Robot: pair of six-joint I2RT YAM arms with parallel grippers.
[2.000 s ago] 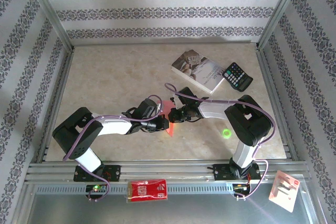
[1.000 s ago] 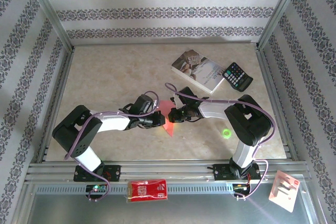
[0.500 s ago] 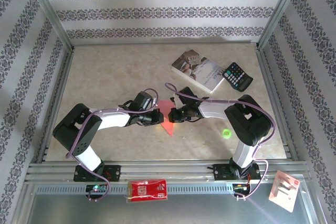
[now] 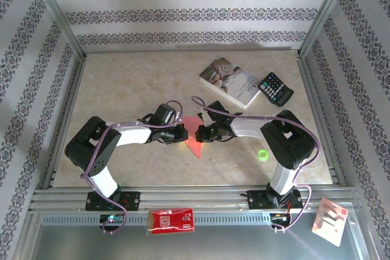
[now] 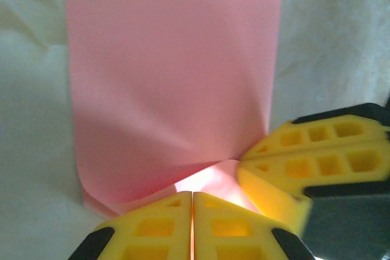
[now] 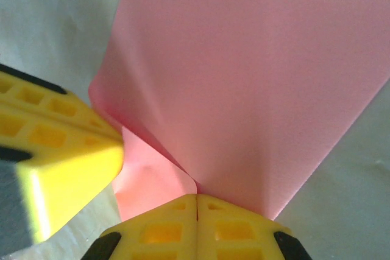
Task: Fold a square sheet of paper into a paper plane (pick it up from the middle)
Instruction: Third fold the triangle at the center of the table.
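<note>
The left claw point(image 4: 182, 136) and the right claw point(image 4: 198, 133) meet tip to tip near the middle of the surface point(image 4: 122, 83), with the pink-red paper point(image 4: 196, 148) caught between them. Both claws are closed. In the left wrist view the left claw's yellow fingers point(image 5: 152, 226) press flat together on the near edge of the paper, which spreads away from the tips as a broad, smooth panel with a soft crease running into the pinch. The right claw's fingers come in from the right of that view, touching the same bunched corner. In the right wrist view the right claw's fingers point(image 6: 158, 229) are likewise pressed shut on a folded corner of the paper, with the left claw's fingers just beside it on the left. From above, the paper is a narrow, partly folded shape running from just beyond the two claws to a point on their near side. A paperback book point(image 4: 234, 82) lies well beyond the right claw, with a black calculator point(image 4: 275, 88) touching its right side. A small green round thing point(image 4: 263, 154) sits to the right of the right claw, well apart from it. A red packet point(image 4: 172, 220) lies on the front rail, well to the near side of both claws.
</note>
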